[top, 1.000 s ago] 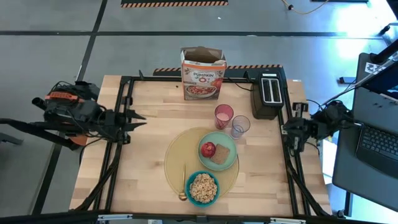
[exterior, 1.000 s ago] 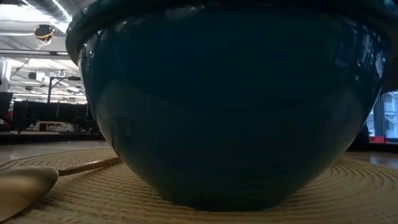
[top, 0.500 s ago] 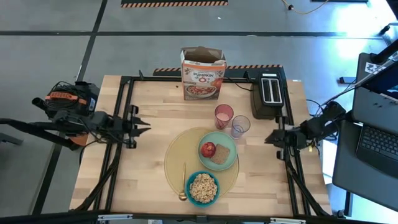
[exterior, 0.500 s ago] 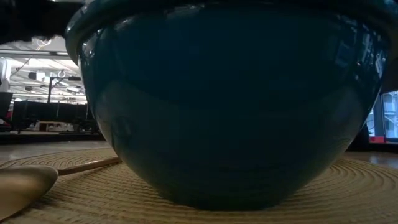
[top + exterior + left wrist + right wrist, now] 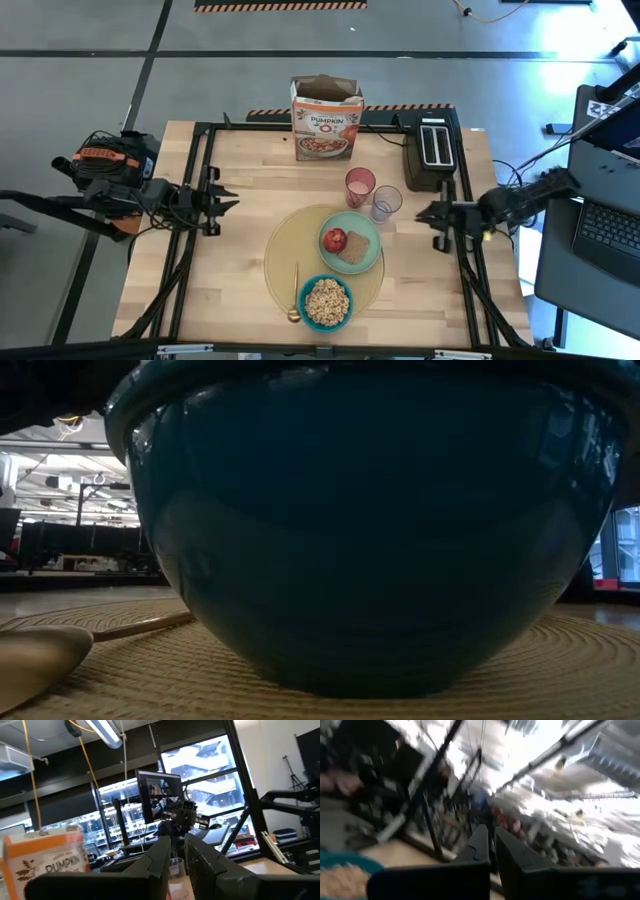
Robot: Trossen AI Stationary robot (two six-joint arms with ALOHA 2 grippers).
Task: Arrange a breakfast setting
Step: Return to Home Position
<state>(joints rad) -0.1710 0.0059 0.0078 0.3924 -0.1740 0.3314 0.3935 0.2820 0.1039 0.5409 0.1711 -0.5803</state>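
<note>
Low view: blue bowl [image 5: 370,530] blocking all.

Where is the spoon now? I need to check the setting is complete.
In the high view, the gold spoon lies on the round yellow placemat, just left of the blue bowl of cereal, near the table's front edge.

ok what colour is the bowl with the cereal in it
Blue: the bowl has a blue rim around the cereal, seen best in the high view.
</note>
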